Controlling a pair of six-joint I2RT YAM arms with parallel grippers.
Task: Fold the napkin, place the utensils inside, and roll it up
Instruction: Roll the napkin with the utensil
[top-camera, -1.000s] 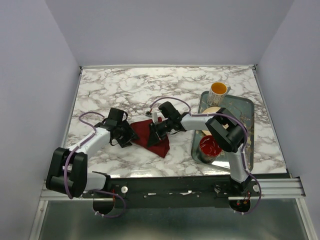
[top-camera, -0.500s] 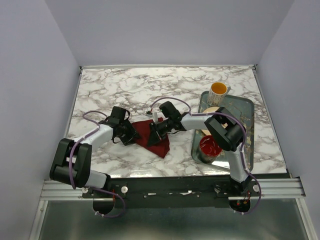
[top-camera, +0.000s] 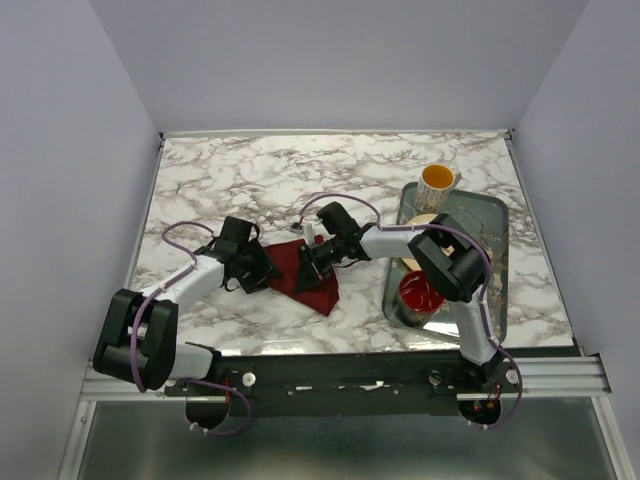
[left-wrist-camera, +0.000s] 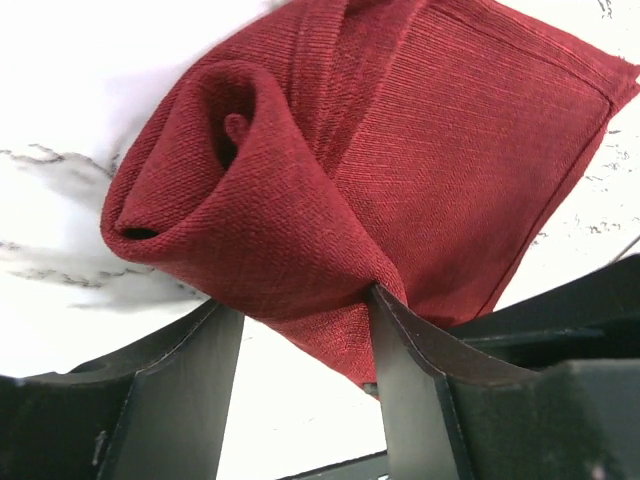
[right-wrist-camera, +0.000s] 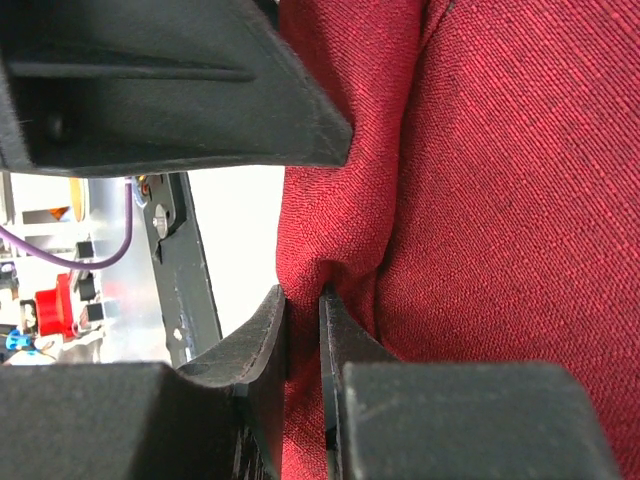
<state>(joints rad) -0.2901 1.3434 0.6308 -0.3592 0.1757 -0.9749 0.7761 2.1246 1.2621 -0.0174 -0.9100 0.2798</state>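
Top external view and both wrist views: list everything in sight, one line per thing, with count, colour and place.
table: one, white marble with grey veins, under everything
napkin: one, dark red, partly rolled, on the table left of centre
tray: one, grey metal, right side of the table
mug: one, white outside and orange-yellow inside, at the tray's far left corner
bowl: one, red, near end of the tray
pale round item: one, cream, on the tray, partly hidden by the right arm
left gripper: one, black, open, jaws straddling the napkin's rolled end
right gripper: one, black, shut on a fold of the napkin
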